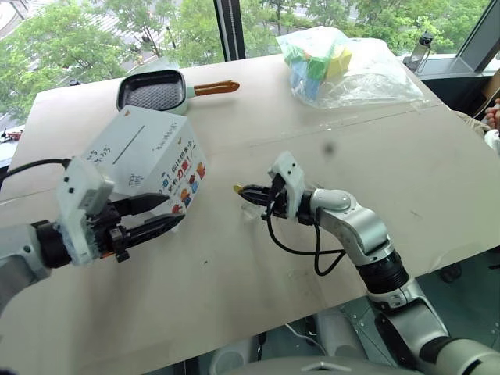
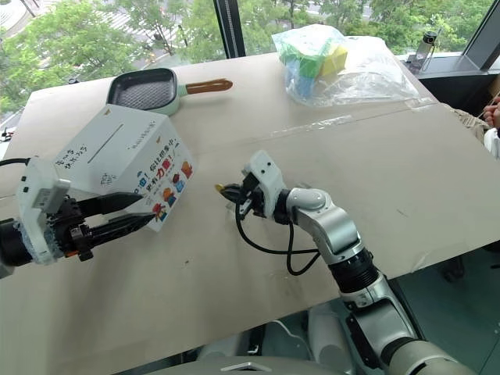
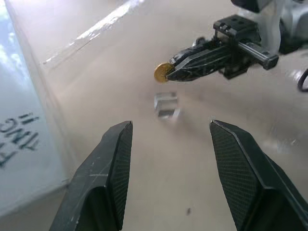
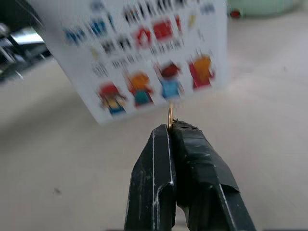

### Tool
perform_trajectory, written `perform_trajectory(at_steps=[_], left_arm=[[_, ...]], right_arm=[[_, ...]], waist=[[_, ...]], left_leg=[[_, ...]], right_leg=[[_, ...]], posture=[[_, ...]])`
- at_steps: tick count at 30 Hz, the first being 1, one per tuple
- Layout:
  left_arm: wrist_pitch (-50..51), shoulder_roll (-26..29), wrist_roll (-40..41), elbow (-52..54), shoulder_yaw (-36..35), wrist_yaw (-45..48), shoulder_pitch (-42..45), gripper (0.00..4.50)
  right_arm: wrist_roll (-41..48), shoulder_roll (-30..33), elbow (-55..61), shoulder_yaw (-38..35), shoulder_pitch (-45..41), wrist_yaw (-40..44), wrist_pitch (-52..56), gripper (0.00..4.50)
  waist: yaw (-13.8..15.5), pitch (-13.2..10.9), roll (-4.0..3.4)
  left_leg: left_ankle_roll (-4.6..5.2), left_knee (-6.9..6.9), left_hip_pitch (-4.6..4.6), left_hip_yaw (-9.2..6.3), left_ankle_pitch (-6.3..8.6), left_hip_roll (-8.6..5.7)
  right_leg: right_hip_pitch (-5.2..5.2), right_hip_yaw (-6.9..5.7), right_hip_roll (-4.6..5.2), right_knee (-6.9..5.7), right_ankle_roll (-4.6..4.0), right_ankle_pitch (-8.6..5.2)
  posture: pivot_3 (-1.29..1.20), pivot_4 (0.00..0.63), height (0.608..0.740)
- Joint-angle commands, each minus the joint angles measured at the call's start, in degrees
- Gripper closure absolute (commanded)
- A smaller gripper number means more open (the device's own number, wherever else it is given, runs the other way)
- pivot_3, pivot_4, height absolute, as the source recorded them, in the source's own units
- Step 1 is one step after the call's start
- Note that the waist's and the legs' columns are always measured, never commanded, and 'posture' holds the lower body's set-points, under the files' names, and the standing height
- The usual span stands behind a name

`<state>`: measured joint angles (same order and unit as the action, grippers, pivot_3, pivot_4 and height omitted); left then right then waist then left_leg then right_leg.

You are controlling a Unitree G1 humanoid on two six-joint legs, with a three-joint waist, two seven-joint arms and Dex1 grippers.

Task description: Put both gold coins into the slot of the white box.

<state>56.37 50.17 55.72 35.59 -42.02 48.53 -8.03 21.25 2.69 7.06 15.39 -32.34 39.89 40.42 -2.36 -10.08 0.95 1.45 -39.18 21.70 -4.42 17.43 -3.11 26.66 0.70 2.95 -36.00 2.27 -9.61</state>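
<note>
A gold coin (image 3: 161, 72) glints between black fingers (image 3: 192, 62). The white box (image 1: 148, 156) carries black handwriting and red, blue and orange cartoon figures. Behind, a mint green pan (image 1: 152, 91) has a brown handle.

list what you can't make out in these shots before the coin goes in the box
- Second gold coin: a clear glassy piece lies on the table under the right gripper; whether it holds a coin cannot be told.
- Held gold coin: partly covered by the shut jaws in the left wrist view; edge-on in the right wrist view.
- Handwriting on the white box: too small in the eye views.
- Slot: its width cannot be judged.
</note>
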Motion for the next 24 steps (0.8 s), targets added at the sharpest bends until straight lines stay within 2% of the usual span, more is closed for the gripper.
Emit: perform_trajectory(at_steps=[1, 4, 5, 7, 13, 18, 23, 24], left_arm=[[-0.8, -4.9, 8.1, -1.3, -0.6, -4.7, 2.6, 1.92], [-3.7, -12.3, 19.1, -2.2, 0.7, -12.0, 6.9, 1.92], [-4.5, -14.1, 21.4, -1.8, 1.6, -13.6, 7.6, 1.92], [-5.2, -16.2, 23.7, -0.3, 4.0, -16.5, 7.7, 1.92], [-8.1, -19.4, 30.4, 1.7, 11.5, -22.1, 7.5, 1.92], [-12.2, -20.5, 35.2, 1.8, 13.7, -24.1, 8.8, 1.92], [-13.7, -19.2, 37.3, 2.1, 14.8, -23.7, 7.5, 1.92], [-13.8, -18.9, 37.2, 1.9, 15.1, -23.5, 7.1, 2.18]], right_arm=[[7.1, -1.5, 4.7, -3.8, -0.9, 0.8, 3.1, 4.42], [16.0, -3.0, 7.9, -6.8, -1.5, 2.3, 8.3, 4.42], [18.4, -3.2, 8.8, -7.4, -1.7, 2.8, 9.8, 4.42], [22.5, -3.6, 9.9, -8.9, -2.3, 2.3, 12.4, 4.42], [30.8, -3.4, 11.1, -10.6, -3.6, 1.5, 16.6, 4.42], [33.1, -2.5, 11.0, -10.4, -4.2, 0.9, 17.5, 4.42], [34.8, -2.0, 10.9, -10.7, -4.4, -0.3, 17.8, 4.42], [35.1, -1.8, 10.9, -10.7, -4.4, -0.5, 17.8, 4.47]], waist=[[0.1, 0.0, 0.03], [0.1, 0.1, 0.11], [0.3, 0.1, -0.01], [0.2, 0.2, 0.22], [0.1, 0.2, 0.23], [0.0, 0.2, 0.23], [0.1, 0.2, 0.23], [0.1, 0.2, 0.23]], left_leg=[[0.0, -0.01, 0.01, -0.01, 0.0, -0.01], [0.0, -0.05, 0.01, -0.03, 0.0, 0.0], [0.0, -0.05, 0.01, -0.03, 0.0, -0.01], [0.0, -0.15, 0.03, -0.09, 0.0, -0.02], [0.0, -0.17, -0.03, -0.05, 0.0, -0.06], [-0.03, -0.21, -0.11, 0.01, -0.03, -0.07], [-0.07, -0.23, -0.16, 0.02, -0.05, -0.08], [-0.07, -0.23, -0.16, 0.04, -0.05, -0.08]], right_leg=[[0.0, -0.01, 0.01, 0.0, 0.0, 0.0], [0.0, -0.04, 0.02, -0.03, 0.0, 0.0], [-0.01, -0.03, 0.02, -0.04, 0.0, 0.0], [-0.03, 0.0, 0.08, -0.09, 0.0, 0.01], [-0.02, 0.04, 0.08, -0.26, -0.01, 0.0], [-0.01, 0.06, 0.06, -0.46, -0.01, 0.0], [-0.01, 0.08, 0.06, -0.56, -0.02, 0.0], [-0.02, 0.09, 0.06, -0.57, -0.02, 0.0]], posture=[[0.0, 0.15, 0.721], [0.0, 0.15, 0.721], [0.0, 0.15, 0.721], [0.0, 0.15, 0.721], [0.0, 0.15, 0.721], [0.0, 0.15, 0.721], [0.0, 0.15, 0.721], [0.0, 0.15, 0.721]])
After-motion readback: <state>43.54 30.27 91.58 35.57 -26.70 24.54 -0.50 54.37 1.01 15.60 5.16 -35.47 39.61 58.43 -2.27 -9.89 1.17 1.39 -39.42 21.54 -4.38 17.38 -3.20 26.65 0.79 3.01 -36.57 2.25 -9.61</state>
